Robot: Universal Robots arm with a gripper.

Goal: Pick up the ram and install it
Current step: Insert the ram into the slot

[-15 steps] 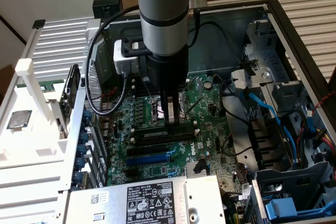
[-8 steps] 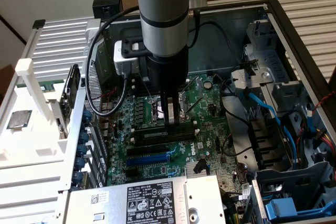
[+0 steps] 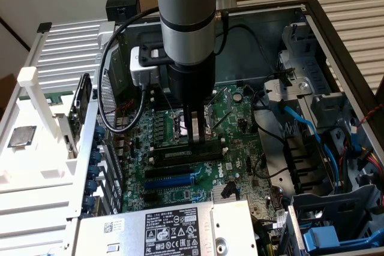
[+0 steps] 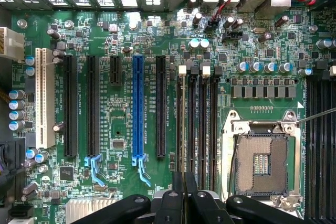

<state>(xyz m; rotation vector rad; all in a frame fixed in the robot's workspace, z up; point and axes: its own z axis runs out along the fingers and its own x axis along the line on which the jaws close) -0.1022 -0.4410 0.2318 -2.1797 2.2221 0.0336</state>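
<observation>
My gripper (image 3: pixel 195 138) reaches straight down into the open computer case onto the motherboard (image 3: pixel 237 148). Its fingers stand close together on the ram (image 3: pixel 174 156), a thin green stick standing on edge in a black memory slot beside the CPU socket (image 3: pixel 180 125). In the wrist view the dark fingers (image 4: pixel 177 195) meet over the ram's thin top edge (image 4: pixel 184 124). That edge runs along the outermost of the memory slots (image 4: pixel 205 124), the one nearest the long expansion slots. The grip point itself is hidden by the fingers.
A blue expansion slot (image 4: pixel 137 108) and black ones lie beside the memory slots, and the open CPU socket (image 4: pixel 262 163) lies on the other side. The power supply (image 3: pixel 174 229) sits at the case's near end. Blue cables (image 3: pixel 300 124) and drive bays stand at the exterior view's right.
</observation>
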